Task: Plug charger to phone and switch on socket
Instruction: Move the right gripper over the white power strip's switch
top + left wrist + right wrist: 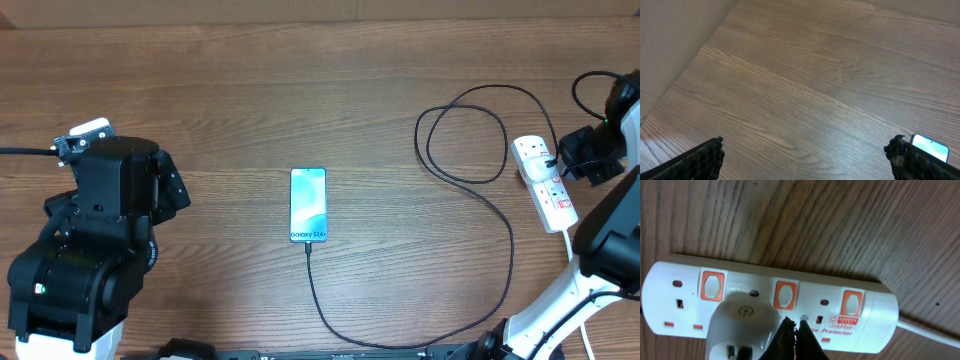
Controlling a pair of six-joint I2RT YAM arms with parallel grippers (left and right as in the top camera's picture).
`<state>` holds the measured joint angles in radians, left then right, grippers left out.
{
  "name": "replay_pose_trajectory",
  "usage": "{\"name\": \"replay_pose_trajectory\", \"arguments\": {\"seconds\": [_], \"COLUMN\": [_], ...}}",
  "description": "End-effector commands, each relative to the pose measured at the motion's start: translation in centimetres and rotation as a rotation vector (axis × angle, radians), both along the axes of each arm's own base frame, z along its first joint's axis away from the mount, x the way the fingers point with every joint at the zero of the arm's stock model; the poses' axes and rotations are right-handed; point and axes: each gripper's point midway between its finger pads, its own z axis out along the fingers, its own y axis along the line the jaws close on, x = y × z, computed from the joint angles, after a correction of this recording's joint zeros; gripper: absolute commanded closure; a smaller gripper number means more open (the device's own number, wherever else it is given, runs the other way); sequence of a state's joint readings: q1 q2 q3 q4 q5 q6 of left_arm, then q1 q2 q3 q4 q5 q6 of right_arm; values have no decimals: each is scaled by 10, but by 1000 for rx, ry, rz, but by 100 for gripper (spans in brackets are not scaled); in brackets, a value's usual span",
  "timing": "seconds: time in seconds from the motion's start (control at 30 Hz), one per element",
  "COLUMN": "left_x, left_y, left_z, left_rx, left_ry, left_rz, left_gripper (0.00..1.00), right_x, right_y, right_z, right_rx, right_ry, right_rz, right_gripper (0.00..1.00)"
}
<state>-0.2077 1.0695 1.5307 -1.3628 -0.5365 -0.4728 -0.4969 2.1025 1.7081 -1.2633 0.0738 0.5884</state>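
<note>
The phone [308, 204] lies face up at the table's middle with its light blue-green screen lit; its corner shows in the left wrist view [930, 147]. The thin black charger cable [505, 215] is plugged into the phone's near end and loops right to a white plug head [742, 327] seated in the white socket strip [544, 183]. My right gripper [795, 326] is shut and empty, its tips just above the socket strip [875, 312] beside the plug head, below the middle orange switch [785, 294]. My left gripper [805, 150] is open and empty above bare table, left of the phone.
The strip's thick white cord [572, 245] runs toward the table's near edge. Two more orange switches [712, 285] [852, 303] sit on the strip. A light wall [670, 40] stands beyond the table's left edge.
</note>
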Motion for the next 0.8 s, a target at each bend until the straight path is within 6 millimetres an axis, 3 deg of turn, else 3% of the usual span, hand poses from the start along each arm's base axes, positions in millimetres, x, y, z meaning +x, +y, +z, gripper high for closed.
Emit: {"name": "replay_pose_trajectory", "arguments": {"seconds": [0.0, 0.2, 0.77], "left_x": [0, 1, 1], "left_y": [3, -1, -1], "left_z": [-1, -2, -3], "left_rx": [-3, -22, -22], "left_ry": [-4, 1, 1], "left_rz": [27, 12, 12], "left_gripper": [0, 0, 0], "right_x": [4, 12, 8], "right_y": [-1, 8, 10], "right_z": [1, 0, 0], "right_rx": [2, 61, 70], "right_ry": [-18, -60, -45], "right_rz": [17, 85, 114], "right_gripper": [96, 96, 96]}}
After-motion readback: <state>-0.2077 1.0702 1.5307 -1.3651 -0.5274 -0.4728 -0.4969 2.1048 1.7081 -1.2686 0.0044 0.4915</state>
